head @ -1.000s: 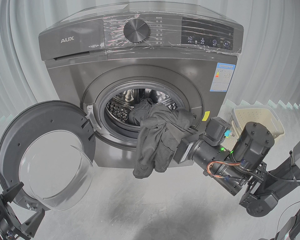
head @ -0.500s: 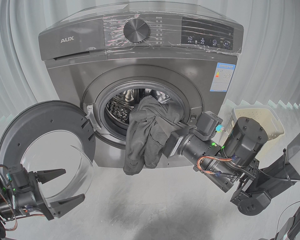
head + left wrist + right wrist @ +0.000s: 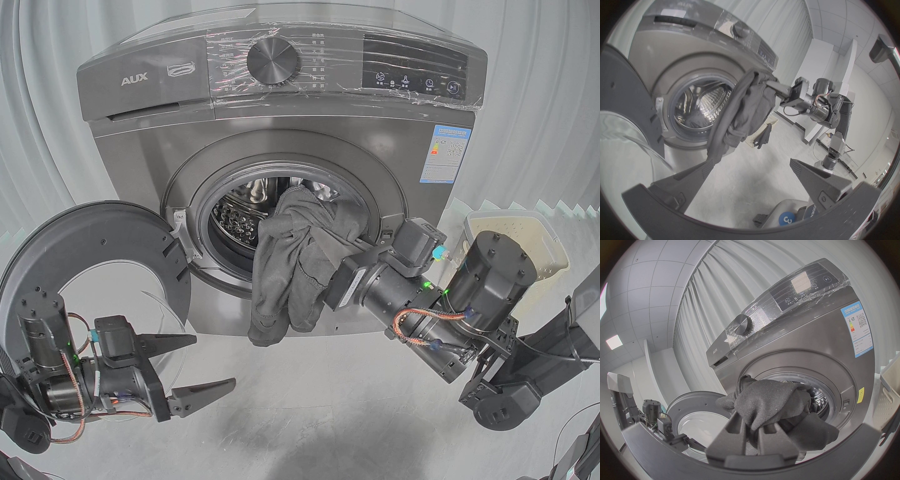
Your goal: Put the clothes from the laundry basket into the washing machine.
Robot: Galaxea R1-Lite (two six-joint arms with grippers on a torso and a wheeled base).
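Observation:
The grey washing machine (image 3: 281, 144) stands with its round door (image 3: 94, 250) swung open to the left. A dark grey garment (image 3: 300, 250) drapes over the rim of the drum mouth and hangs down the front. My right gripper (image 3: 752, 426) is shut on this garment (image 3: 768, 402), holding it at the right side of the opening. Low on the left, in front of the open door, my left gripper (image 3: 200, 365) is open with nothing between its fingers. From the left wrist the garment (image 3: 747, 106) hangs ahead of that gripper (image 3: 750, 162). Dark cloth (image 3: 693, 120) lies inside the drum.
A cream laundry basket (image 3: 519, 240) stands on the floor at the machine's right, behind my right arm. A dark piece (image 3: 764, 137) hangs over its edge. Bare grey floor (image 3: 312, 400) lies in front of the machine. Curtains hang behind.
My left arm has come into view from the lower left and moved right, its gripper open. The right gripper has carried the garment only slightly left and still holds it at the drum mouth.

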